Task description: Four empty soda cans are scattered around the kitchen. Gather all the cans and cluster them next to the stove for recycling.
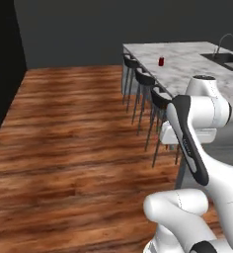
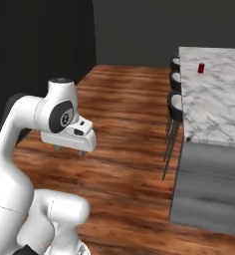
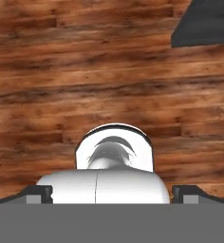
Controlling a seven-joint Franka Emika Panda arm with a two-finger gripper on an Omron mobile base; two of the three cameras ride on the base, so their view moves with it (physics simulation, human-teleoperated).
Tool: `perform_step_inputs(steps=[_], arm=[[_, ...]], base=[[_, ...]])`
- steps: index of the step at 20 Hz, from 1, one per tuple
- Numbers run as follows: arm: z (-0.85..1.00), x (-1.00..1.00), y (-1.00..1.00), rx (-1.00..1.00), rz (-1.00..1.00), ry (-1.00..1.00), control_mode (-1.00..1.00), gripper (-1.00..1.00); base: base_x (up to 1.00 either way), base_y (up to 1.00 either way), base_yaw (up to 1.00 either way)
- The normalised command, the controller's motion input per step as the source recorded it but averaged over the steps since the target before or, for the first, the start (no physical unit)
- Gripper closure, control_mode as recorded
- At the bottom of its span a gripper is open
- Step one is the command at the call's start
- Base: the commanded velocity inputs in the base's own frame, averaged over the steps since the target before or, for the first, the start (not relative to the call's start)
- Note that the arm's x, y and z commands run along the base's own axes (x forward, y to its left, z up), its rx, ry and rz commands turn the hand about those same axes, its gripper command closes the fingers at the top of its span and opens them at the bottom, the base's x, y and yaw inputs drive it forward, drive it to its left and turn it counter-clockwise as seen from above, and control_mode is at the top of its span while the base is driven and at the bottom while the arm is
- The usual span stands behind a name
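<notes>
Gripper (image 2: 68, 147) wide open, holding nothing, pointed down at the wood floor (image 1: 69, 148), parked well short of the island counter (image 2: 214, 114). One red soda can (image 1: 161, 61) stands upright on the counter, long axis vertical, near the stool-side edge toward its far end. From the gripper it lies ahead, to the right and higher. Looks like the base has to close in first. Marble top; bar stools (image 1: 144, 79) line that edge, sink (image 1: 227, 58) on the counter's other side.
</notes>
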Motion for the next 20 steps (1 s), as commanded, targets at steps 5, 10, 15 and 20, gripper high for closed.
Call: perform_step_inputs(steps=[5,10,15,20], arm=[[0.0,0.0,0.0,0.0,0.0,0.0,1.0,-1.0],[0.0,0.0,0.0,0.0,0.0,0.0,1.0,-1.0],[0.0,0.0,0.0,0.0,0.0,0.0,1.0,-1.0],[0.0,0.0,0.0,0.0,0.0,0.0,1.0,-1.0]], base=[[0.71,0.9,-0.68],[0.73,0.89,-0.68],[0.77,0.89,-0.68],[0.74,0.94,-0.66]])
